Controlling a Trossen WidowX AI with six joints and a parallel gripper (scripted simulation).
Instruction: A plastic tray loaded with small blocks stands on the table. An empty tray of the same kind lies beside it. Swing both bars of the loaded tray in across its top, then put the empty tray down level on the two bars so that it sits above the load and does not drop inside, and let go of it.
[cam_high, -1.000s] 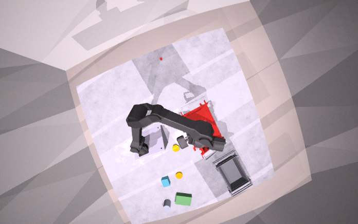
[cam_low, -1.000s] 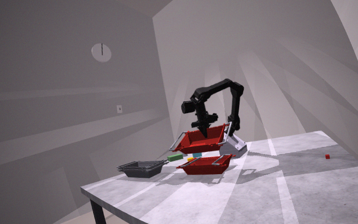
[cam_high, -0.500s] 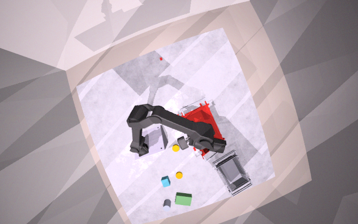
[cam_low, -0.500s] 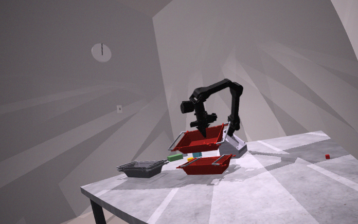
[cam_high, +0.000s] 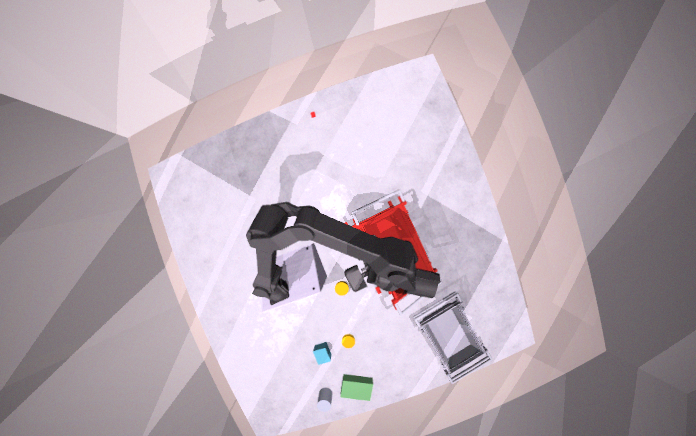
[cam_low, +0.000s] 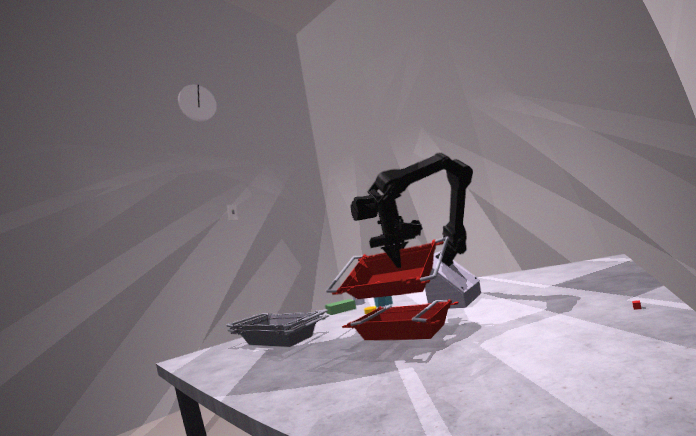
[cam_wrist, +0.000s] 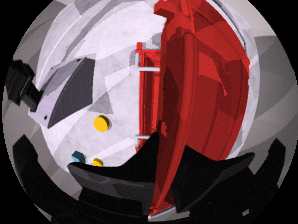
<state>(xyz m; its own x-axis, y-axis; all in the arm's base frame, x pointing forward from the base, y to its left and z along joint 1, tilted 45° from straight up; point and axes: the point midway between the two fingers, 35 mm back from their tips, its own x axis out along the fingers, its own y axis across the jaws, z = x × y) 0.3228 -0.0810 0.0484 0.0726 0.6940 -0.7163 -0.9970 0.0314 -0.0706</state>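
My gripper (cam_low: 397, 260) (cam_wrist: 160, 136) is shut on one long side wall of the empty red tray (cam_high: 382, 225) (cam_low: 387, 279) (cam_wrist: 220, 100). It holds this tray in the air above the loaded red tray (cam_low: 403, 328) (cam_wrist: 142, 100), looking slightly tilted in the exterior view. The held tray's own wire bars stick out at its ends. The loaded tray stands on the table, with a gap under the held tray. Its two wire bars (cam_low: 370, 315) (cam_low: 430, 310) lie across its top. Its blocks cannot be seen. In the top view the arm and held tray hide most of it.
A grey tray (cam_high: 464, 356) (cam_low: 277, 336) stands beside the loaded tray. A pale sloped box (cam_high: 303, 272) (cam_low: 452, 292) (cam_wrist: 72, 90) is near the arm base. Yellow discs (cam_high: 341, 288) (cam_high: 348, 340), a blue cube (cam_high: 322, 354), a green block (cam_high: 356, 387) and a grey cylinder (cam_high: 324, 399) stand around.
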